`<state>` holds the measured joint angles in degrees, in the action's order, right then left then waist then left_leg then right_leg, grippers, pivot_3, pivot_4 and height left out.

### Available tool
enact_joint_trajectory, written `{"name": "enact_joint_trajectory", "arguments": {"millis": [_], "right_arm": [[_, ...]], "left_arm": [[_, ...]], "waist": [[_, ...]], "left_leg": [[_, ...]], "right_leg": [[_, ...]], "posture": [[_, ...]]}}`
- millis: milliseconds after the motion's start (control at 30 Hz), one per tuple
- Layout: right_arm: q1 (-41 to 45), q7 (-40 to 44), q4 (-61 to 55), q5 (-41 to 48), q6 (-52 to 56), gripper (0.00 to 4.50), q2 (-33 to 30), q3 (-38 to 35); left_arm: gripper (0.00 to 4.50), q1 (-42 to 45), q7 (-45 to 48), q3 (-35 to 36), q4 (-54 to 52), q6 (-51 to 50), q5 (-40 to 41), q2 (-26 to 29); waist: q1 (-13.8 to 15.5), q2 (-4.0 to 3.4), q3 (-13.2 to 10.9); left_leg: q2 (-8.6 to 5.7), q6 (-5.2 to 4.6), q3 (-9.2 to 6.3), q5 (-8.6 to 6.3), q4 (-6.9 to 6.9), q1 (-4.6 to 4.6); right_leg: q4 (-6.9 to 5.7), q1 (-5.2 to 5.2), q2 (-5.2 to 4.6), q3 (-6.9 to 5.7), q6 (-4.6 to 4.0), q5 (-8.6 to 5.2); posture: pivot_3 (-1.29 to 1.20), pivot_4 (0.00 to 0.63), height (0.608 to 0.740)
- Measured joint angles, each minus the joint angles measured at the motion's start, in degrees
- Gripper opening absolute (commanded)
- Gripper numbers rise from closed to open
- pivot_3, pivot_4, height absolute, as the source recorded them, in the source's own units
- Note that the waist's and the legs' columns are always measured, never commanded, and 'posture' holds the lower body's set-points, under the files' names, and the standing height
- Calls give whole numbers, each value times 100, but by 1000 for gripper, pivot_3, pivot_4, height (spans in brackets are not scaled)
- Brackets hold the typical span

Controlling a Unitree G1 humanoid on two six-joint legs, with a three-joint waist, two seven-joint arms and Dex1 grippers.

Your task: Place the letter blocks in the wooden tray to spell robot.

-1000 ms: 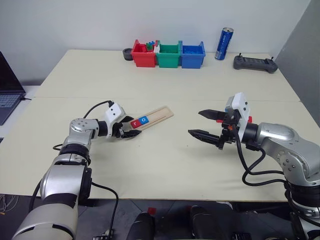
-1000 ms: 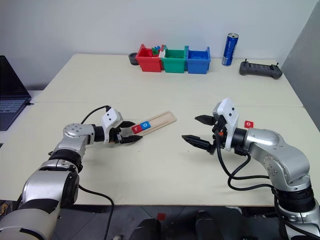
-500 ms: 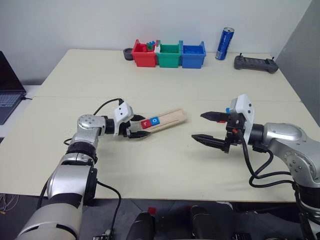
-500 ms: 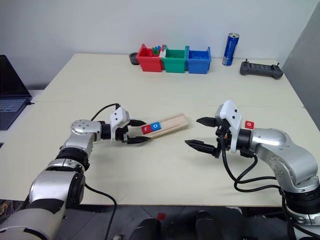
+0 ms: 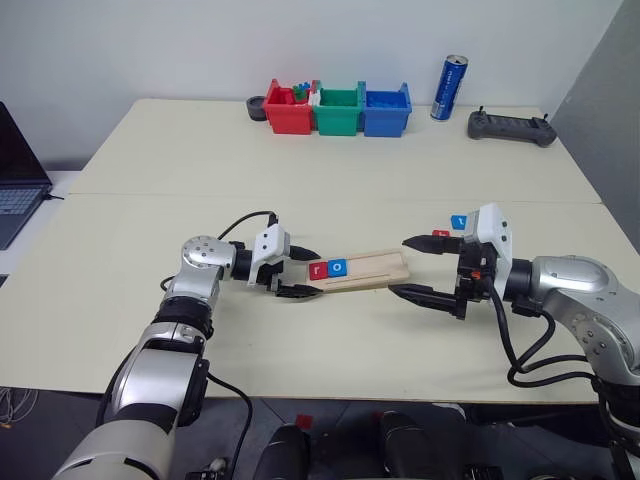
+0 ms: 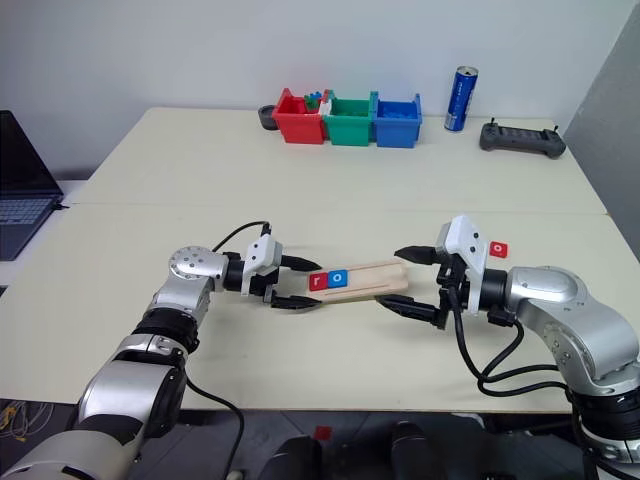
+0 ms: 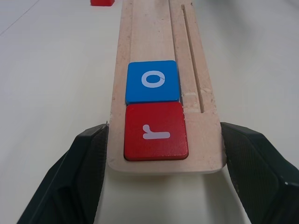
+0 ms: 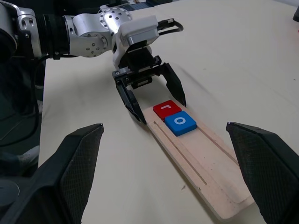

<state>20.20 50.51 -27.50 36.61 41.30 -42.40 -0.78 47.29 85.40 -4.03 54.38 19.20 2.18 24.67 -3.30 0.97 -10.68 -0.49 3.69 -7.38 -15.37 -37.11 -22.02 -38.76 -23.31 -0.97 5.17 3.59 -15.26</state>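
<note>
The wooden tray lies on the table in front of me, pointing from my left to my right. On its left end sit two letter blocks, a red "r" and a blue "o". My left gripper is shut on that end, one black finger on each long edge. My right gripper stands open at the tray's other end, which lies below its fingertips without touching them. A blue block and a red block lie on the table behind the right gripper.
Red, green and blue bins stand at the far edge, with a blue can and a black controller to their right. A laptop sits off the table's left side.
My left gripper has pulled the tray, with "r" and "o" on it, to the right and swung it nearly level. Its free end now sits below the right gripper's fingers.
</note>
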Motion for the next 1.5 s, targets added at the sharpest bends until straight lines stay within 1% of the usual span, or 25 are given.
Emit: {"name": "enact_joint_trajectory", "arguments": {"millis": [300,567,1500], "right_arm": [[-393,272,-99,-214,-474,4500,-186,1],[-480,365,-103,-362,-710,4500,-209,14],[-495,324,-28,-403,-832,4500,-158,147]], "left_arm": [[3371,-159,176,-247,-194,4,4,-122],[3371,-199,182,-360,-248,15,4,-144],[3371,-351,38,-521,-505,-43,2,-173]], "waist": [[-7,0,0],[-4,0,0],[0,1,0]], "left_leg": [[1,0,2,0,0,1],[0,0,1,0,-2,1],[0,0,0,0,-3,2]], "right_leg": [[0,0,1,2,0,0],[0,1,1,2,0,0],[0,4,1,2,0,0]], "posture": [[0,150,740],[0,150,740],[0,150,740]]}}
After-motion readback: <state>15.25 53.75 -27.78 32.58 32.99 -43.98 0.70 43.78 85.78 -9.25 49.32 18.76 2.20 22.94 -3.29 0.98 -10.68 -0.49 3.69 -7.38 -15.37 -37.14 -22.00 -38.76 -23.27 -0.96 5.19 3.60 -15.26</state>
